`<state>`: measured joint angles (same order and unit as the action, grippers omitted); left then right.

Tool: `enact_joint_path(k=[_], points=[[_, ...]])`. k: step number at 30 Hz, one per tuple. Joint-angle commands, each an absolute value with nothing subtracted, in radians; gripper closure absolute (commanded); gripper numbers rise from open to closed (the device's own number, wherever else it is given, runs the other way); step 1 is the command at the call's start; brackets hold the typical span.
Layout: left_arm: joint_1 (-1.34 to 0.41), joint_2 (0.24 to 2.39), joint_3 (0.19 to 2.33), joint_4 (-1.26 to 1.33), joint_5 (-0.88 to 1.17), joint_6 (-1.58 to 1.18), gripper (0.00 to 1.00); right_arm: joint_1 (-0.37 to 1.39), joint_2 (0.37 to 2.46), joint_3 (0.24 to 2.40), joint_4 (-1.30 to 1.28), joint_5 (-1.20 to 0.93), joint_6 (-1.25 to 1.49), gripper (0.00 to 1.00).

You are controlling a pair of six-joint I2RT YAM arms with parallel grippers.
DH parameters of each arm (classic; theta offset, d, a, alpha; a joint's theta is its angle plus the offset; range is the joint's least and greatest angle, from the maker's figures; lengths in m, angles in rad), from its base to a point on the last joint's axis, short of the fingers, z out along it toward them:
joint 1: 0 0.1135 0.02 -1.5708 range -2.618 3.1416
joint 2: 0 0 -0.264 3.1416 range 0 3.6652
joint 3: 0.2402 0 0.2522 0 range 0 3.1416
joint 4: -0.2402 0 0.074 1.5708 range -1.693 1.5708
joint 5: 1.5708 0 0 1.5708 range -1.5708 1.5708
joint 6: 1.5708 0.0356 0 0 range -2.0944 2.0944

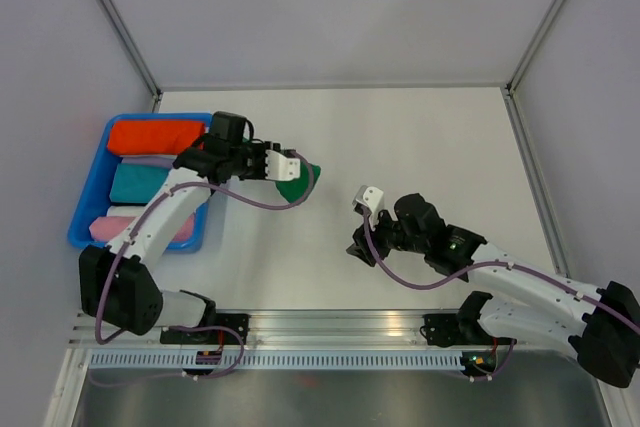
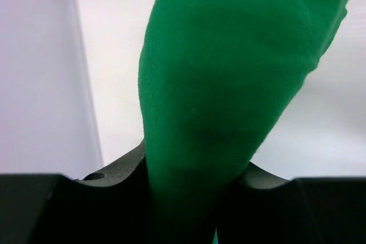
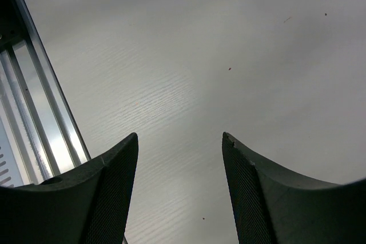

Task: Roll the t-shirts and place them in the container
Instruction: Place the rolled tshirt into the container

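Observation:
The emerald-green t-shirt (image 1: 297, 186) hangs above the table just right of the blue bin. My left gripper (image 1: 285, 171) is shut on it. In the left wrist view the green t-shirt (image 2: 229, 84) fills the middle of the picture, pinched between the dark fingers of the left gripper (image 2: 189, 198) and reaching away from them. My right gripper (image 1: 359, 248) hovers over the bare table near the middle. It is open, and the right wrist view shows nothing between the fingers of the right gripper (image 3: 180, 141), only the white tabletop.
A blue bin (image 1: 85, 217) stands at the left and holds an orange-red bundle (image 1: 155, 135), a teal bundle (image 1: 140, 183) and a pink one (image 1: 110, 227). An aluminium rail (image 1: 330, 325) runs along the near edge. Grey walls close in the back and sides.

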<state>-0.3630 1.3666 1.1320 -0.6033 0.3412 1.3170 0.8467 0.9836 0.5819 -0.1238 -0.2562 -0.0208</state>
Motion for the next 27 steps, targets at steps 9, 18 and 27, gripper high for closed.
enact_joint_path(k=[9,18,27], points=[[-0.008,1.374,1.335,-0.626,0.367,1.41,0.98,0.842,1.074,0.626,-0.031,-0.313,-0.003,0.34],[0.175,1.4,1.195,-0.229,0.337,1.319,0.98,0.842,1.097,0.644,-0.025,-0.354,0.046,0.34],[0.382,1.511,1.252,-0.149,0.486,1.336,0.97,0.842,1.109,0.653,-0.029,-0.356,0.089,0.34]])
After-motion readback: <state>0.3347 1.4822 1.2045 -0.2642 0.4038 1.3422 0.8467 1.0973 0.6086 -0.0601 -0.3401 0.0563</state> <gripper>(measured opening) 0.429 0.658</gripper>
